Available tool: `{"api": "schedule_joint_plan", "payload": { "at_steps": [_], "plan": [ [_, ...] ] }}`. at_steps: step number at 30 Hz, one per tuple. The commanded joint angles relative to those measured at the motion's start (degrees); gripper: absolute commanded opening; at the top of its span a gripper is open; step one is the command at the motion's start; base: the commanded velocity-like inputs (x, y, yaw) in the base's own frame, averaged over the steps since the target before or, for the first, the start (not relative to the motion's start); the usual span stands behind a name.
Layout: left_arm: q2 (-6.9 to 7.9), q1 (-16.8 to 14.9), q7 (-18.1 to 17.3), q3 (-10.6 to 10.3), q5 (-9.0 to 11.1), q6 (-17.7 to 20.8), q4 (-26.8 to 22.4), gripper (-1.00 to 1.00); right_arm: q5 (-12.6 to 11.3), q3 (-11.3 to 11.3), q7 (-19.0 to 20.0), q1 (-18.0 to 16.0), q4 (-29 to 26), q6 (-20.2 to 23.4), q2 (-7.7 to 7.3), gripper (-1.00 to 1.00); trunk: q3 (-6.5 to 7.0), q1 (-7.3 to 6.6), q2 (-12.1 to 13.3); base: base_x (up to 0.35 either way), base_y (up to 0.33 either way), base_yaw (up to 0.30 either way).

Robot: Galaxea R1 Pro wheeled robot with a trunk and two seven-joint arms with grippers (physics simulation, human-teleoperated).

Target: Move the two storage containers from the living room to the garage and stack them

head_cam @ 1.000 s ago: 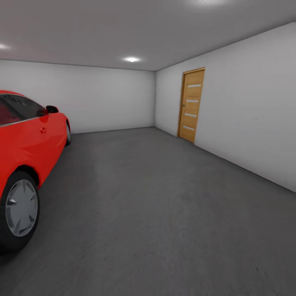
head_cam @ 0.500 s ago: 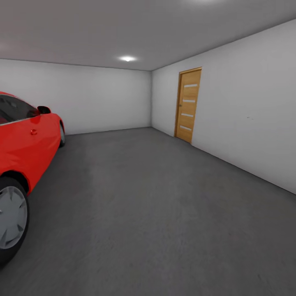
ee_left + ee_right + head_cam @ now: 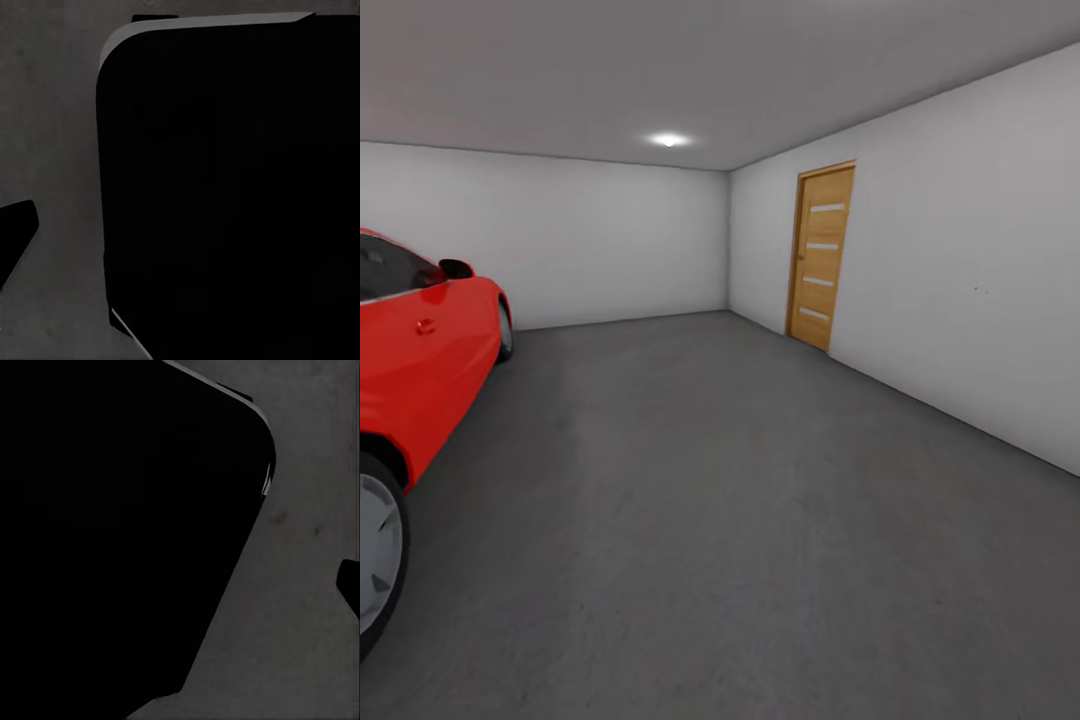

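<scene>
Head view: the garage, and the robot looks across open dark grey floor [image 3: 740, 520] with no orange-red container anywhere in the pictures.
Left to right: one red car [image 3: 415, 350] at the left, one ceiling light [image 3: 668, 140] above the far wall, one wooden door [image 3: 822, 255] with four pale stripes on the right wall.
Car count: one, with one wheel [image 3: 375, 550] cut off by the picture edge.
Left wrist view: a big black rounded shape, probably the robot's own body, over grey floor; jaw state cannot be told.
Right wrist view: much the same dark bulk and speckled floor; jaws cannot be told either.
Containers: zero counted, whereabouts unknown.
Risk: the car sits near on the left, so a turn or drift that way could clip the wheel or bodywork.
Second risk: a stack set too near the car or in front of the door could get knocked.
</scene>
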Motion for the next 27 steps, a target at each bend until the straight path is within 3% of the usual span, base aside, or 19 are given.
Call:
{"api": "schedule_joint_plan", "payload": {
  "at_steps": [1, 27],
  "plan": [
    [-0.01, 0.0, 0.0, 0.0, 0.0, -0.1, 0.0, 1.00, -0.6, 0.5, 0.0, 0.0, 0.0, -0.1, -0.03, 1.00, -0.05, 0.03, 0.0, 0.321, 0.000, 0.000],
    [0.03, 0.0, 0.2, 0.0, 0.1, -0.1, 0.0, 1.00, -0.6, 0.4, 0.0, 0.0, 0.0, -0.1, 0.03, 1.00, -0.05, 0.03, 0.0, 0.321, 0.000, 0.000]
  ]
}}
